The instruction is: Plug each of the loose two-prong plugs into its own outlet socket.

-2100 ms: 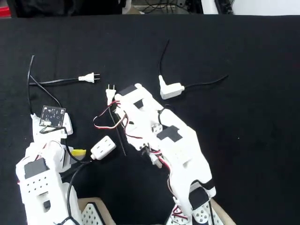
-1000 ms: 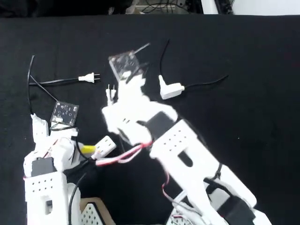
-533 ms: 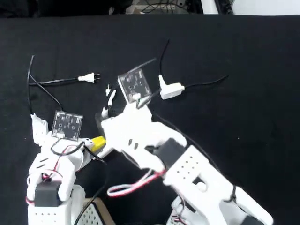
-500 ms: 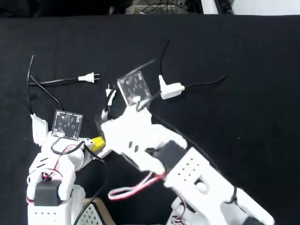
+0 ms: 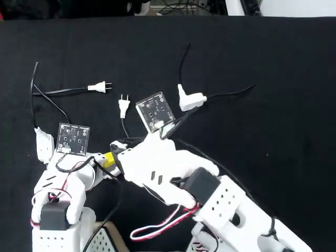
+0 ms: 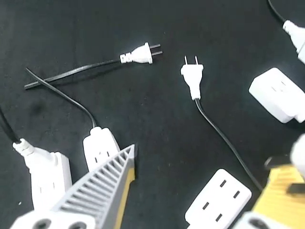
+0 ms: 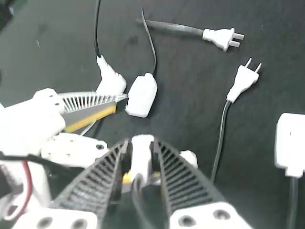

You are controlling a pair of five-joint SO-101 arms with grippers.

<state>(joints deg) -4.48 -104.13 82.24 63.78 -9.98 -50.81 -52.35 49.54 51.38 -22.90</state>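
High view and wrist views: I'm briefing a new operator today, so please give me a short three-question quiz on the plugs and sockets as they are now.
1. True or false: the far plug and the near plug both lie unplugged on the table.
2. What is the right gripper closed around?
A. a plug
B. a white outlet socket
C. a cable
3. Fill in: seen from above, the near plug's prongs point ___ the arms (toward / away from).

Key: 1 true; 2 A; 3 away from.
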